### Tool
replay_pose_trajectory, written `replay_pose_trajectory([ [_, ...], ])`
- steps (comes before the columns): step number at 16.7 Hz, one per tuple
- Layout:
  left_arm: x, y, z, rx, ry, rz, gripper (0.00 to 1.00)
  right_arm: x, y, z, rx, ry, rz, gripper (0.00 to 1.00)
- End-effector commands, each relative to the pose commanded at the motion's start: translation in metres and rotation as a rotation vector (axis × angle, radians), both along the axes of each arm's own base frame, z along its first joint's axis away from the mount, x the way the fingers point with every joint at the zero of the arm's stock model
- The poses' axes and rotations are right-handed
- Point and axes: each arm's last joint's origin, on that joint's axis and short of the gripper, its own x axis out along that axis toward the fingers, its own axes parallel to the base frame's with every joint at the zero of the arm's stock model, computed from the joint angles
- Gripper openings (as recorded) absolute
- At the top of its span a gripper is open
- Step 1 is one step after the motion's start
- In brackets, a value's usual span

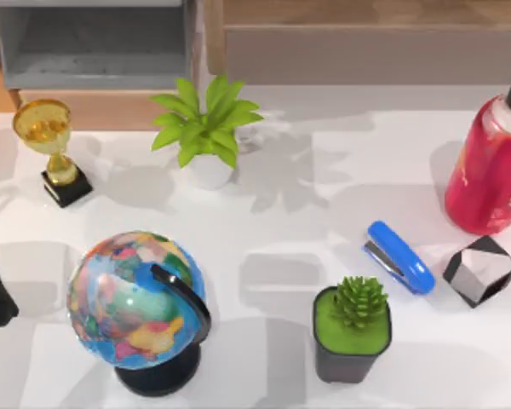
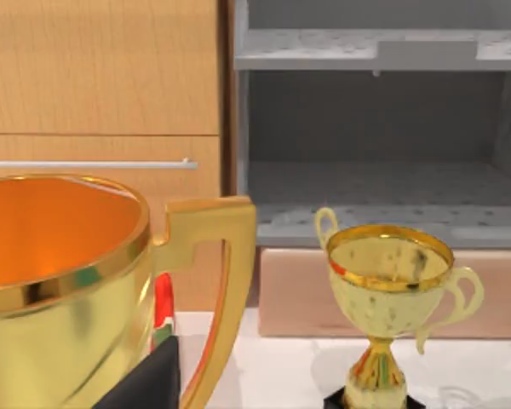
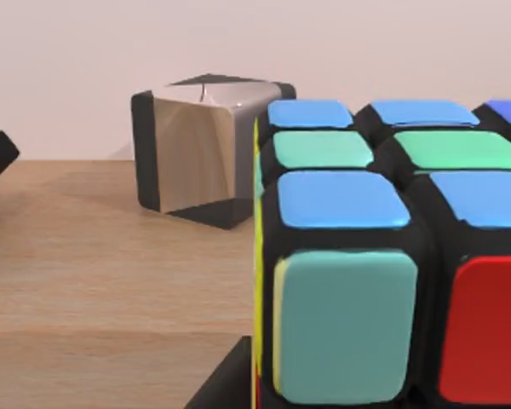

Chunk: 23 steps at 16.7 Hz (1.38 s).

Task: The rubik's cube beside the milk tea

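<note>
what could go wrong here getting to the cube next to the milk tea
The rubik's cube sits tilted near the table's right edge, so a nudge may push it off. The blue stapler lies close on its left and the milk tea stands just behind; a gripper coming down could knock either. Its plain white and grey faces may be hard to pick out against the pale table.

The top camera is looking down at a slant; the left wrist camera is facing the shelf (image 2: 375,128), both sharing the trophy (image 1: 53,145).
</note>
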Motion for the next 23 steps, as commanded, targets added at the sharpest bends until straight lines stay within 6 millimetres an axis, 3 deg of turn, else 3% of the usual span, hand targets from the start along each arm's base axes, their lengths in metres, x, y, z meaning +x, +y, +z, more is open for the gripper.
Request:
replay_pose_trajectory([
  [3, 0.000, 0.000, 0.000, 0.000, 0.000, 0.000, 1.00, 0.000, 0.000, 0.000, 0.000, 0.000, 0.000, 0.02],
  [4, 0.000, 0.000, 0.000, 0.000, 0.000, 0.000, 1.00, 0.000, 0.000, 0.000, 0.000, 0.000, 0.000, 0.00],
  [23, 0.000, 0.000, 0.000, 0.000, 0.000, 0.000, 1.00, -0.002, -0.001, 0.012, 0.002, -0.005, -0.001, 0.00],
])
